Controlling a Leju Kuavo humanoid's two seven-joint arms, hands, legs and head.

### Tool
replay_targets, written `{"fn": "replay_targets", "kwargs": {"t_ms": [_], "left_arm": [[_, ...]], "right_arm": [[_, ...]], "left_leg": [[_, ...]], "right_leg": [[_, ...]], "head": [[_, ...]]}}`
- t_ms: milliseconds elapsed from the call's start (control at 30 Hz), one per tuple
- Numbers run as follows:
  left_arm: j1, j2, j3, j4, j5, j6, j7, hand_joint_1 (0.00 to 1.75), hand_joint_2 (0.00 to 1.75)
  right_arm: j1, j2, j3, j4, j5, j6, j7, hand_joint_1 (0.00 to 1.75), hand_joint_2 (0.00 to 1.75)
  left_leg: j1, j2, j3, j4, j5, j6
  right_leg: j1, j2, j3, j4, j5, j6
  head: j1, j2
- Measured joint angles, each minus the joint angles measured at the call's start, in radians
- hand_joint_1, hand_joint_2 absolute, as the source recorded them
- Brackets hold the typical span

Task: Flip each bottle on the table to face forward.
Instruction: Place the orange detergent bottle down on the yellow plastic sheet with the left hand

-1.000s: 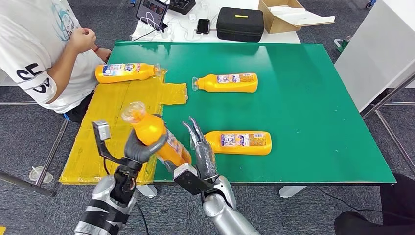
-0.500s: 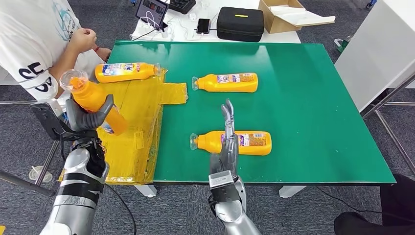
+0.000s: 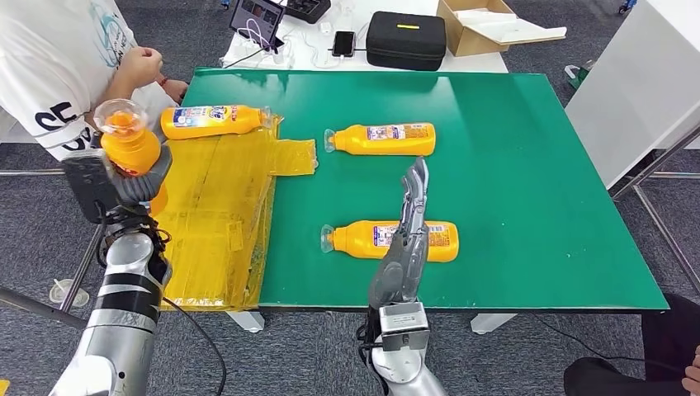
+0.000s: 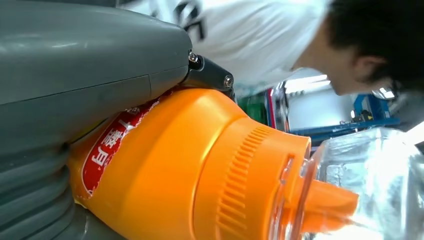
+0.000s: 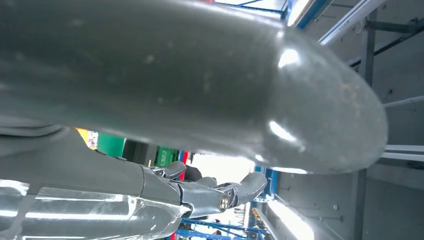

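Bottle point(image 3: 130, 150) was gripped in the left robot hand point(image 3: 132, 183), raised cap-up over the yellow sheet point(image 3: 219, 210) at the left edge of the green surface point(image 3: 512, 165).

The right robot hand point(image 3: 406, 239) hovered with straight, spread fingers, holding nothing, above the near bottle point(image 3: 437, 241) lying flat. Two more lay on their sides: the far-left bottle point(image 3: 210, 120) on the sheet and the middle bottle point(image 3: 384, 139) on the green. The held bottle looked smooth and narrow at the top; a slack grip could let it slip or roll off the edge. A person's arm point(image 3: 115, 91) sat close by, risking a bump. A black case point(image 3: 405, 40) and cardboard box point(image 3: 487, 25) stood well apart.
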Motion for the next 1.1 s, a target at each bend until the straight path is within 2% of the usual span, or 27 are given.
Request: {"fn": "replay_targets", "kwargs": {"t_ms": [133, 267, 433, 533, 800, 867, 933, 1000, 1100], "left_arm": [[-0.05, 0.044, -0.085, 0.127, -0.376, 0.037, 0.068, 1.75, 1.75], [-0.079, 0.093, -0.199, 0.274, -0.603, -0.071, 0.104, 1.75, 1.75], [-0.081, 0.146, -0.302, 0.393, -0.687, -0.239, 0.101, 1.75, 1.75], [-0.081, 0.171, -0.342, 0.437, -0.706, -0.309, 0.098, 1.75, 1.75], [-0.094, 0.209, -0.397, 0.495, -0.713, -0.397, 0.09, 1.72, 1.75], [-0.096, 0.213, -0.401, 0.501, -0.707, -0.411, 0.09, 1.05, 1.75], [-0.098, 0.216, -0.405, 0.505, -0.702, -0.421, 0.09, 0.2, 1.75], [-0.098, 0.219, -0.408, 0.51, -0.694, -0.432, 0.089, 0.0, 1.75], [-0.097, 0.221, -0.408, 0.515, -0.677, -0.449, 0.086, 0.0, 1.75]], "right_arm": [[-0.007, -0.005, 0.002, 0.001, -0.035, 0.053, 0.0, 0.0, 0.0], [-0.014, -0.006, -0.001, 0.008, -0.052, 0.111, 0.0, 0.0, 0.0], [-0.014, -0.009, -0.01, 0.023, -0.069, 0.167, 0.0, 0.0, 0.0], [-0.015, -0.008, -0.014, 0.042, -0.077, 0.193, 0.0, 0.0, 0.0], [-0.025, 0.002, -0.022, 0.1, -0.082, 0.224, 0.0, 0.0, 0.0], [-0.027, 0.005, -0.024, 0.114, -0.081, 0.231, 0.0, 0.0, 0.0], [-0.029, 0.009, -0.024, 0.127, -0.08, 0.237, 0.0, 0.0, 0.0], [-0.033, 0.013, -0.025, 0.143, -0.078, 0.243, 0.0, 0.0, 0.0], [-0.037, 0.018, -0.027, 0.167, -0.075, 0.251, 0.0, 0.0, 0.0]], "left_leg": [[0.0, 0.0, 0.0, 0.0, 0.0, 0.0], [0.0, 0.001, 0.001, 0.0, 0.0, 0.0], [0.0, 0.003, 0.001, 0.0, 0.0, 0.0], [0.001, 0.003, 0.0, 0.0, 0.0, 0.0], [0.001, 0.002, 0.001, 0.0, 0.0, 0.0], [0.001, 0.002, 0.002, 0.0, 0.0, -0.001], [0.001, 0.002, 0.002, 0.0, 0.0, -0.001], [0.001, 0.002, 0.003, 0.0, 0.001, -0.001], [0.002, 0.002, 0.003, 0.0, 0.001, -0.002]], "right_leg": [[0.0, 0.0, 0.0, 0.0, 0.0, 0.0], [0.0, 0.001, 0.0, 0.0, 0.0, 0.0], [0.0, 0.003, 0.0, 0.0, 0.0, 0.0], [0.001, 0.003, -0.001, 0.0, 0.0, 0.0], [0.001, 0.003, 0.001, 0.0, 0.0, -0.001], [0.001, 0.003, 0.001, 0.0, 0.0, -0.001], [0.001, 0.003, 0.002, 0.0, 0.0, -0.001], [0.001, 0.003, 0.002, 0.0, 0.0, -0.001], [0.002, 0.003, 0.002, 0.0, 0.0, -0.001]], "head": [[0.0, 0.0], [0.0, 0.0], [0.0, 0.0], [0.0, 0.0], [0.0, 0.0], [0.0, 0.0], [0.0, 0.0], [0.0, 0.0], [0.0, 0.0]]}}
